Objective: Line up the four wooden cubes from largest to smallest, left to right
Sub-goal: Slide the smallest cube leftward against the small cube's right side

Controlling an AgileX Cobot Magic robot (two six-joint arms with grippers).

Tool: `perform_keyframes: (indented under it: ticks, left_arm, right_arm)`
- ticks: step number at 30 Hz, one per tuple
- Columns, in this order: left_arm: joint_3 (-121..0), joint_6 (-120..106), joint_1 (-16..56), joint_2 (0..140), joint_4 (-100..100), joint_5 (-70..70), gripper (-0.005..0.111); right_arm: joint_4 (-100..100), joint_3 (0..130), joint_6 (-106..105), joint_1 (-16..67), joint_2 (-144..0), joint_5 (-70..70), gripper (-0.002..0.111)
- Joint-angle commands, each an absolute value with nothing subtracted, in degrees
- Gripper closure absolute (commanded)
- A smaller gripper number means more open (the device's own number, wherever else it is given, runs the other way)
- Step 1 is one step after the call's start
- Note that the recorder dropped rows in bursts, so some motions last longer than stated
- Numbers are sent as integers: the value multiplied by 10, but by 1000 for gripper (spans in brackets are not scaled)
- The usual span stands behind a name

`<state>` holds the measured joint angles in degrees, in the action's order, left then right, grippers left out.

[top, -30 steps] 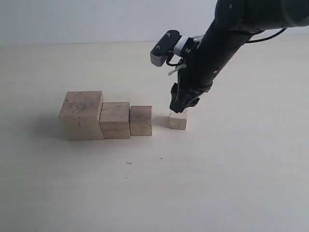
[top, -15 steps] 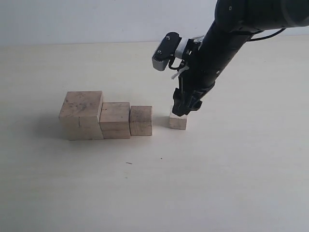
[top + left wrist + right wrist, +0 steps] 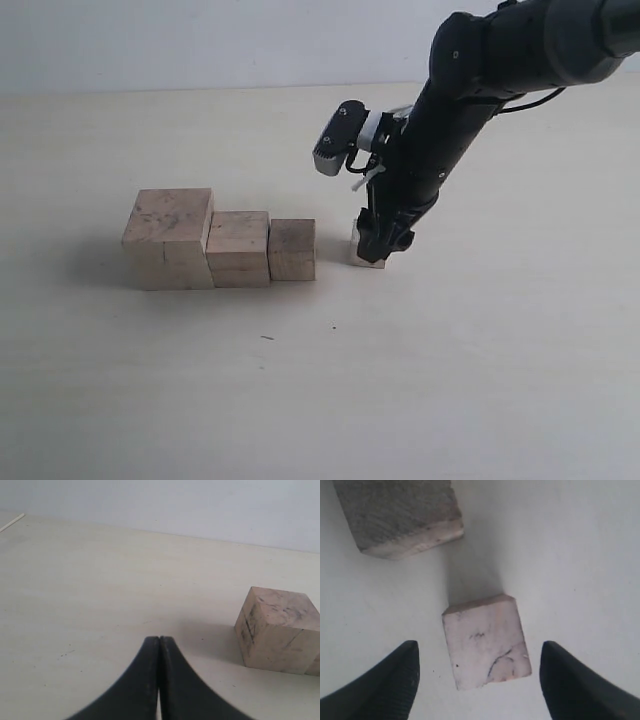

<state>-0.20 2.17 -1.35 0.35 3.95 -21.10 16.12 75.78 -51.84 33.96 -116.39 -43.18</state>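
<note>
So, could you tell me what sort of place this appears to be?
Probably a robotics lab bench: a plain pale tabletop against a blank wall, graded wooden cubes in a row, and the right gripper open astride the smallest cube.

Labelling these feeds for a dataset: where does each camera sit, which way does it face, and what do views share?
Exterior: off the arms, angled down at the table and cube row; right arm reaches in.
Left wrist: low, facing across the table toward the largest cube; shut left gripper shows.
Right wrist: straight down onto the smallest cube, flanked by the open right gripper.
Shared: exterior and right wrist both show the smallest cube.
</note>
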Motion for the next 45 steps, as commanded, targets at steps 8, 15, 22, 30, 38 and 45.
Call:
perform_keyframes:
  ticks: [8,15,22,30,38,45]
  left_arm:
    - [0,21,-10,0,41,-205,107]
    - [0,21,-10,0,41,-205,107]
    - [0,21,-10,0,41,-205,107]
    - [0,21,-10,0,41,-205,107]
    - [0,21,-10,0,41,-205,107]
    - [0,21,-10,0,41,-205,107]
  right_arm:
    - [164,758,-524,340,-1190,-412,72]
    - [193,758,-566,340,-1191,-405,108]
    - [282,758,-731,340,-1191,-420,108]
    - [294,758,-800,340,-1202,-419,108]
    - [360,758,-855,340,-1231,-416,108]
    - [370,758,-855,340,-1247,-415,108]
